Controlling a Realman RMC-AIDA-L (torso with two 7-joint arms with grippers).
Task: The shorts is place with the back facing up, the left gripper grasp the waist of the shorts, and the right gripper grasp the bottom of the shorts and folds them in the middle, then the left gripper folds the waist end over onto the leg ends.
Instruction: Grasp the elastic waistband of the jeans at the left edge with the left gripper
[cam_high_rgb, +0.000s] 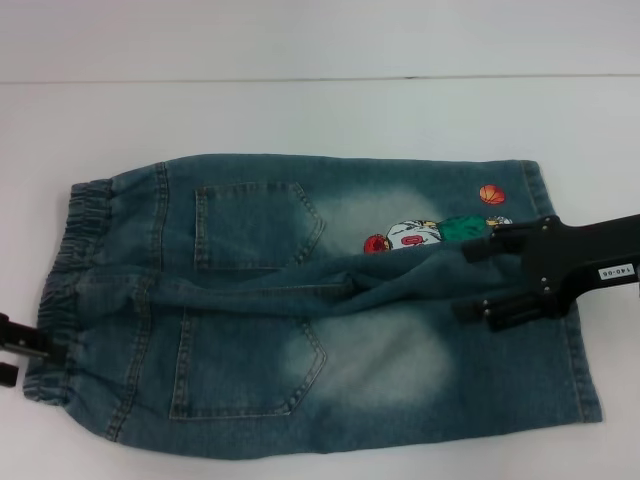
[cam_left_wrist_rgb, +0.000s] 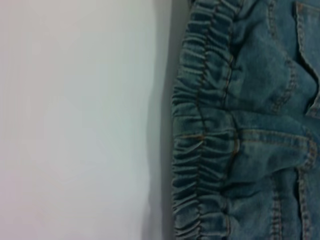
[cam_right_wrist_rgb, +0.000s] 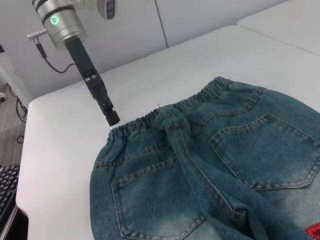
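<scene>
Denim shorts (cam_high_rgb: 300, 300) lie crosswise, waist (cam_high_rgb: 65, 290) pointing left.

Blue-green faded denim shorts (cam_high_rgb: 300, 300) with pale bleached patches, tan stitching, red, green and white cartoon embroidery (cam_high_rgb: 425, 235), orange basketball (cam_high_rgb: 491, 194), white table (cam_high_rgb: 300, 110), black grippers

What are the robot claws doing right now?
Left gripper at the waist. Right gripper open over the shorts, pockets up. Nothing in the way.
</scene>
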